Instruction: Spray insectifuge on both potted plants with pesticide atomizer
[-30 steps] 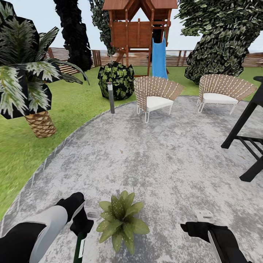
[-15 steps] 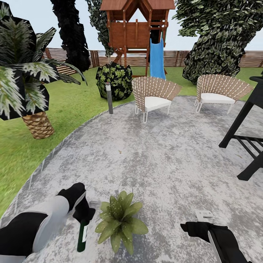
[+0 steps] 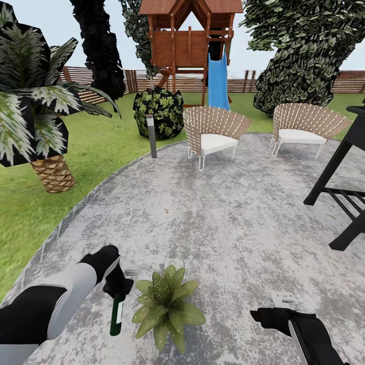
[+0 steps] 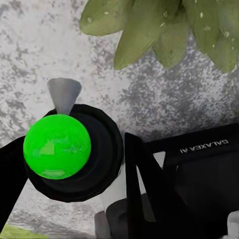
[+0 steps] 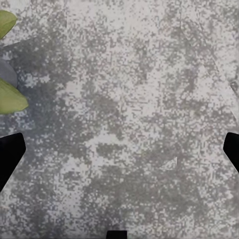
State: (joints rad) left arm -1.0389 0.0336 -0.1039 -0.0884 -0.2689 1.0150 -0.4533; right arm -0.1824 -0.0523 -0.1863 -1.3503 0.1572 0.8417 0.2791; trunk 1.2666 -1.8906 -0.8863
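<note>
On the garden patio (image 3: 228,223), I have my left pincer (image 3: 119,289) clamped on the pesticide atomizer (image 3: 116,315), so the pickup is done. The bottle hangs below the pincer, just left of the potted plant (image 3: 167,306) near the patio's near edge. Spraying looks unfinished; the one plant remains. My right pincer (image 3: 276,312) hovers spread and empty.
</note>
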